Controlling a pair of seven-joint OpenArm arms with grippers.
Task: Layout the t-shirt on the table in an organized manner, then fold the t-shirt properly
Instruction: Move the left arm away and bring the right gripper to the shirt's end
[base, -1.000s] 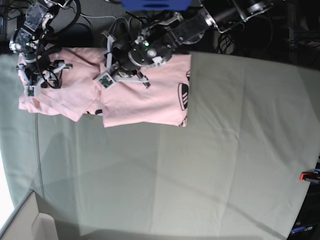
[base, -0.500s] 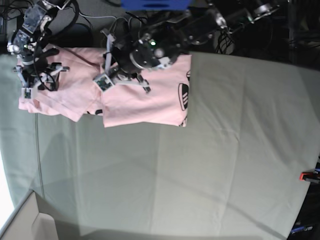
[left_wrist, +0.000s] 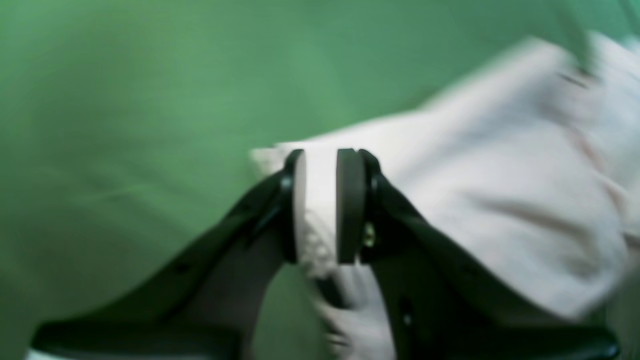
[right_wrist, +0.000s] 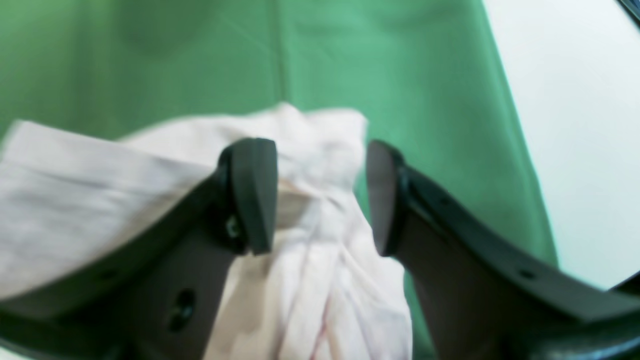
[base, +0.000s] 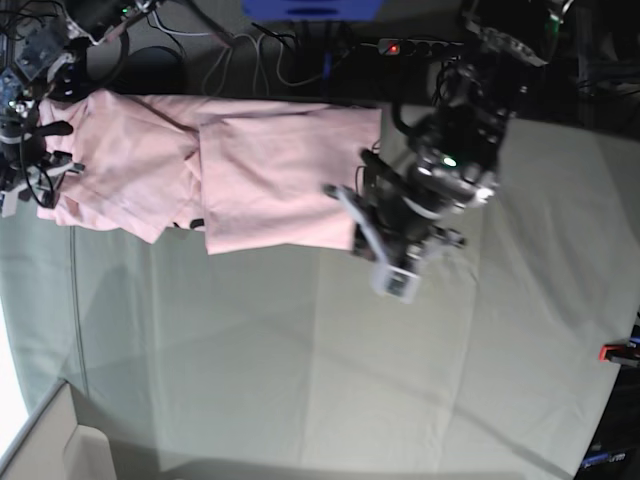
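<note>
T-shirt (base: 250, 170): one we count — pale pink, folded over, creased, at the table's (base: 400, 380) far edge.
Left gripper (left_wrist: 322, 205): pads part shut and empty above the shirt's corner.
Right gripper (right_wrist: 320, 195): spread — straddling bunched cloth.

Desk (base: 420, 380) covered in creased pale grey-green cloth, with a small red clamp (base: 617, 351) at its edge. The pale pink t-shirt (base: 250, 180) lies partly folded along the desk's far edge, toward one corner.
</note>
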